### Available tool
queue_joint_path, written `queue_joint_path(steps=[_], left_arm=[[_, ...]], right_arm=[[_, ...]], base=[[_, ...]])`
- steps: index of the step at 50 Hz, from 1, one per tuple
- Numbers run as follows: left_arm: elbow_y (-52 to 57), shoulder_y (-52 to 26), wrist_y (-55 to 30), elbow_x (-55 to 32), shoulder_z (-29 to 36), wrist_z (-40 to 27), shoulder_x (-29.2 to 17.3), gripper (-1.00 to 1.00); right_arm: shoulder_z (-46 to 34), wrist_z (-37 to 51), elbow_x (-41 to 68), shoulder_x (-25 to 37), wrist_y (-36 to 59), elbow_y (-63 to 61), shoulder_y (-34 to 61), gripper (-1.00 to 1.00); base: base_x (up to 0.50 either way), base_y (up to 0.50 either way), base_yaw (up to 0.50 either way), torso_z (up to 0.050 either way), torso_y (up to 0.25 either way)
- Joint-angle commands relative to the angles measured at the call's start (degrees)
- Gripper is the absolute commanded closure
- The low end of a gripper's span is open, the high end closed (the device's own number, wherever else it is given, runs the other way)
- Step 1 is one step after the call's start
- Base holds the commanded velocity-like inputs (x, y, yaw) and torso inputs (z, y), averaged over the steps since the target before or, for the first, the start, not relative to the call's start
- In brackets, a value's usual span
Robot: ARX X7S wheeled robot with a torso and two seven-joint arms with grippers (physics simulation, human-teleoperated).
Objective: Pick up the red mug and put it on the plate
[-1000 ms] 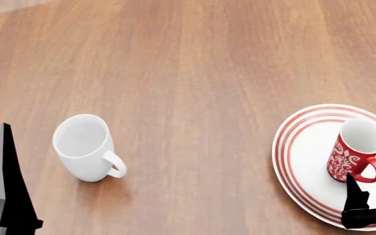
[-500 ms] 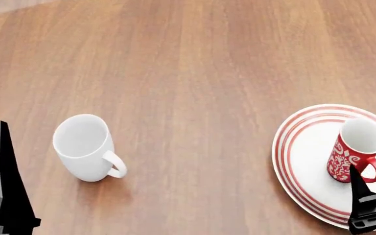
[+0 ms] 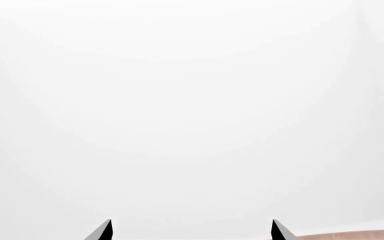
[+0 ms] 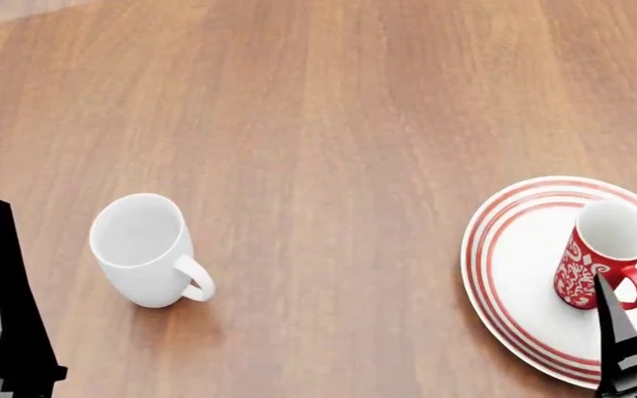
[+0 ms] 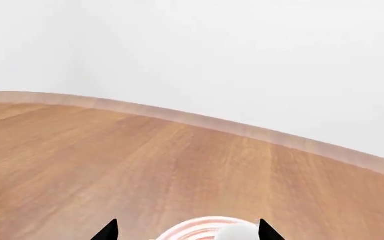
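While upright on the plate point(image 4: 509, 274), the red mug point(image 4: 595, 257), both jaws seemingly spread, empty.

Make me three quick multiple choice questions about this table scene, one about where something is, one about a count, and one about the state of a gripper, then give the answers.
1. Where does the red mug stand?
A. on the plate
B. on the bare table beside the white mug
C. in the left gripper

2. How many mugs are on the table?
A. one
B. two
C. three

3. How is the right gripper?
A. shut on the red mug
B. shut on the plate
C. open, holding nothing

Answers: 1 A, the mug's base sits inside the plate's red rings. 2 B, only the red mug and the white mug show. 3 C, the right wrist view shows its fingertips apart with nothing gripped.
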Motion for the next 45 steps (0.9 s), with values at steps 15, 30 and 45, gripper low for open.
queue_joint_path(steps=[15, 30, 45], left_arm=[[0.8, -0.1, -0.4, -0.4, 0.0, -0.4, -0.5, -1.00], [1.4, 0.3, -0.2, -0.6, -0.2, -0.8, -1.0, -1.00], [1.8, 0.6, -0.2, -0.6, -0.1, -1.1, -1.3, -1.00]], right_arm=[[3.8, -0.6, 4.8, -1.1, 1.8, -18.4, -9.6, -1.00], [5.2, -0.9, 6.9, -1.6, 1.5, -23.2, -12.4, -1.00], [7.7, -1.9, 9.6, -2.6, 0.1, -29.9, -16.7, -1.00]], base=[[0.00, 0.00, 0.00, 0.000, 0.000], [0.00, 0.00, 0.00, 0.000, 0.000], [0.00, 0.00, 0.00, 0.000, 0.000]])
